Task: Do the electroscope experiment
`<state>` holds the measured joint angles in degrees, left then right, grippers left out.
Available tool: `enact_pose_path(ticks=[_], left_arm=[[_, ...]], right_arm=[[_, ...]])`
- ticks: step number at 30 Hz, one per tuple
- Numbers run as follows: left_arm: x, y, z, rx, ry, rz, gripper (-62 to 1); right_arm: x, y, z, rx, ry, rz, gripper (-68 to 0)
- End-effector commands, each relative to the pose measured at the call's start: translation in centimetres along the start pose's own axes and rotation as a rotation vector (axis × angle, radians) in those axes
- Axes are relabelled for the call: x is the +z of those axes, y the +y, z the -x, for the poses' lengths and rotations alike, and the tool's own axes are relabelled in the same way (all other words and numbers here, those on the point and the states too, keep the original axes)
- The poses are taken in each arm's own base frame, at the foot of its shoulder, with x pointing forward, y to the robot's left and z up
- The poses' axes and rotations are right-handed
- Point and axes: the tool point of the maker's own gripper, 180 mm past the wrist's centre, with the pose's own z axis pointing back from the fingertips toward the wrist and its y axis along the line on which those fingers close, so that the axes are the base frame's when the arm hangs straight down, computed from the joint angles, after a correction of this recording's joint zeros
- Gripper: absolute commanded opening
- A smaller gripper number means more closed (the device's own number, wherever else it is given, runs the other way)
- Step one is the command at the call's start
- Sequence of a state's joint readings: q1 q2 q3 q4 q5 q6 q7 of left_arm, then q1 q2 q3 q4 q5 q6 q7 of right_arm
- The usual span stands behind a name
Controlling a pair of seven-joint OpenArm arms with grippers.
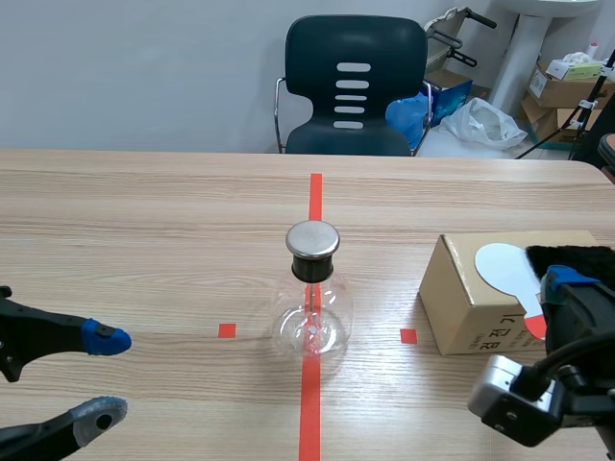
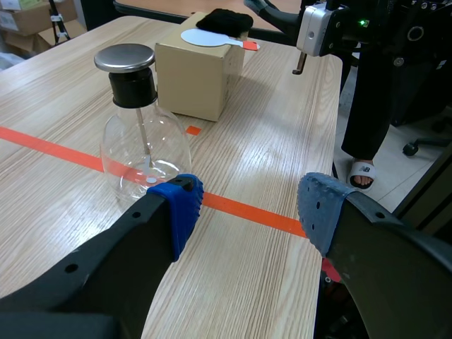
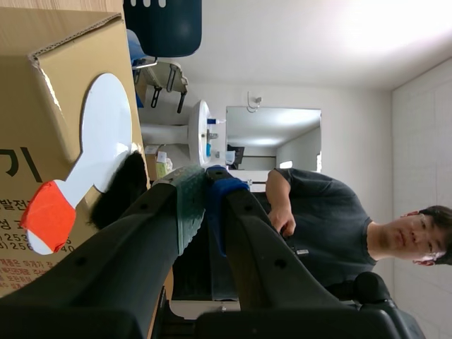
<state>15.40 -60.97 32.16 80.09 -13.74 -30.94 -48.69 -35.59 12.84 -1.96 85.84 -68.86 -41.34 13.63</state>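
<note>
The electroscope, a clear glass flask (image 1: 312, 312) with a metal cap (image 1: 313, 240), stands on the centre tape line. It shows just ahead of my open left gripper (image 2: 247, 212) as the flask (image 2: 145, 152). In the scene view the left gripper (image 1: 104, 376) sits low at the left, empty. A cardboard box (image 1: 471, 298) at the right carries a white paddle (image 1: 507, 271) with a red handle end and a black cloth (image 1: 577, 257). My right gripper (image 1: 562, 288) hovers by the box's near right corner. In its own view the right gripper (image 3: 205, 205) is shut on nothing, beside the paddle (image 3: 102, 134) and cloth (image 3: 123, 191).
A dark chair (image 1: 356, 86) stands behind the table's far edge. Cartons and plastic bags (image 1: 490, 120) lie on the floor at the back right. A person (image 3: 318, 219) in a dark shirt is seen past the right gripper. The right arm's wrist camera (image 2: 318, 32) shows in front of the box (image 2: 201, 78).
</note>
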Motion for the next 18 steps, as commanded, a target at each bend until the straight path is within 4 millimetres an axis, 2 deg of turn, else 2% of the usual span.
enact_pose_path(ticks=[1, 6, 15, 18], left_arm=[[-0.3, -0.1, -0.9, 0.000, -0.037, 0.004, -28.1], [-0.3, -0.1, -0.9, 0.000, -0.037, 0.004, -28.1], [-0.3, -0.1, -0.9, 0.000, -0.037, 0.004, -28.1], [-0.3, -0.1, -0.9, 0.000, -0.037, 0.004, -28.1]], right_arm=[[-0.2, -0.7, 0.4, 0.010, 0.009, 0.025, -66.5], [-0.2, -0.5, 0.1, 0.005, 0.003, 0.018, -66.4], [-0.1, 0.4, -2.4, -0.049, -0.042, -0.018, -66.4], [0.3, 0.8, -3.0, -0.066, -0.045, -0.034, -60.9]])
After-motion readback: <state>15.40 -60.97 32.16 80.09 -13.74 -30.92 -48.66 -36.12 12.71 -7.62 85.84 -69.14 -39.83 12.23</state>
